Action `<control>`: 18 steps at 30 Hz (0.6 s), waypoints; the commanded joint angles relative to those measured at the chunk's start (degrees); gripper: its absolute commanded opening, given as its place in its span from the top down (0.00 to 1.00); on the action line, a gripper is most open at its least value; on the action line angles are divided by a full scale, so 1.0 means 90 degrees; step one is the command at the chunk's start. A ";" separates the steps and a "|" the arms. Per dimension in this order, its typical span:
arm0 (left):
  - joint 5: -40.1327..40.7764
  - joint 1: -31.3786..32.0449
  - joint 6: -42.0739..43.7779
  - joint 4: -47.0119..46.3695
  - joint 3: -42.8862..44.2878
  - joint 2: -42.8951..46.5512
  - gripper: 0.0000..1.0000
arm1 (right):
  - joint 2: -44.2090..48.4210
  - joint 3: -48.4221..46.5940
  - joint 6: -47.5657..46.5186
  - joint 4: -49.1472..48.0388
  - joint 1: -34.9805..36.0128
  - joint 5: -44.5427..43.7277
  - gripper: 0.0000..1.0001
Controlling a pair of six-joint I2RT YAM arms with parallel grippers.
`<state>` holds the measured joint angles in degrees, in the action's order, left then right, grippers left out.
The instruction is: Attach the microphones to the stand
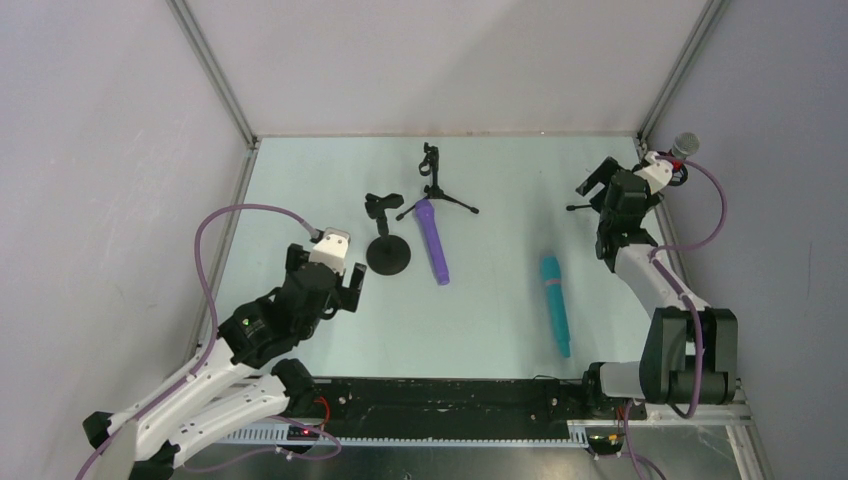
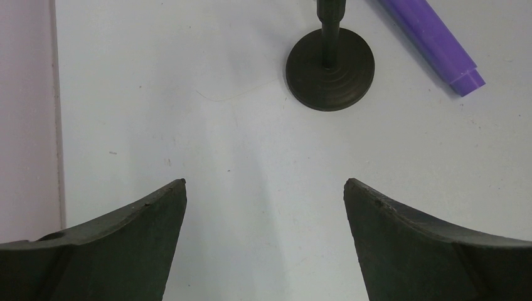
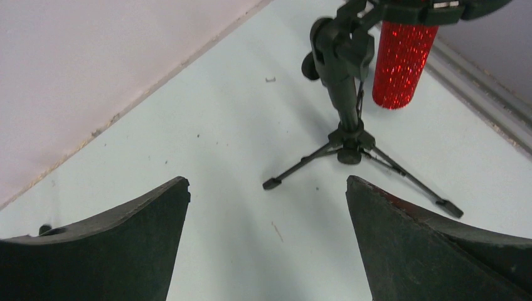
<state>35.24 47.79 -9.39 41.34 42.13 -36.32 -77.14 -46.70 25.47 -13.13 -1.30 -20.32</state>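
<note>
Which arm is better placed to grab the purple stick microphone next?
Left. The left gripper, open, faces the black round-base stand, purple stick microphone beside it; the right gripper is off in the far corner by a black tripod stand.

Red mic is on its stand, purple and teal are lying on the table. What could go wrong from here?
1. The open right gripper sits close to the tripod stand holding the red microphone; pulling away carelessly could clip a leg and topple it.
2. The purple microphone lies by a leg of the middle tripod; lifting it may nudge that stand.
</note>
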 commanded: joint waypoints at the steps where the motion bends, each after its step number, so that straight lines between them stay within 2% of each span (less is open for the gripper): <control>1: -0.0099 -0.0039 0.0115 -0.0020 0.0265 0.0004 0.02 | 0.0652 0.0217 0.0154 0.0466 0.0223 0.0315 0.01; 18: -0.0136 -0.0039 0.0120 -0.0015 0.0289 -0.0105 0.02 | 0.1941 0.0892 -0.0035 0.2428 0.1113 0.1076 0.01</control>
<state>34.24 47.75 -9.39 41.34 42.13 -36.42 -62.24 -38.68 25.43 3.31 7.66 -12.69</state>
